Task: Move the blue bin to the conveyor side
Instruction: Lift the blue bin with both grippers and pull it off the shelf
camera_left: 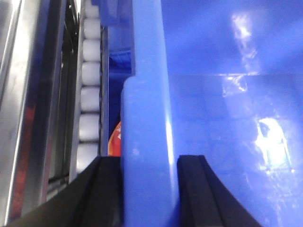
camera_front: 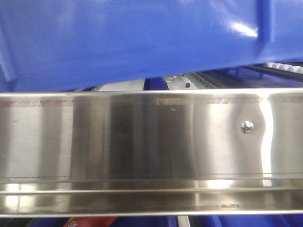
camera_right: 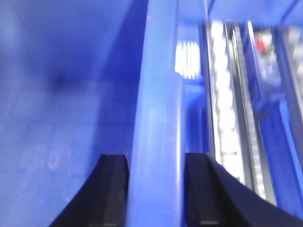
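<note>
The blue bin (camera_front: 142,38) fills the top of the front view, its underside tilted above the steel rail. In the left wrist view my left gripper (camera_left: 148,194) is shut on the bin's thick rim (camera_left: 147,118), one black finger on each side of it. In the right wrist view my right gripper (camera_right: 156,194) is shut on the opposite rim (camera_right: 158,118) in the same way. The bin's glossy inside wall (camera_left: 227,118) shows beside each rim. The dark belt with its red frame is out of view.
A shiny stainless-steel rail (camera_front: 151,146) with one screw (camera_front: 246,126) spans the front view. White rollers (camera_left: 90,99) run beside the bin on the left, and also show in the right wrist view (camera_right: 222,118). Something red-orange (camera_left: 115,139) lies below the rim.
</note>
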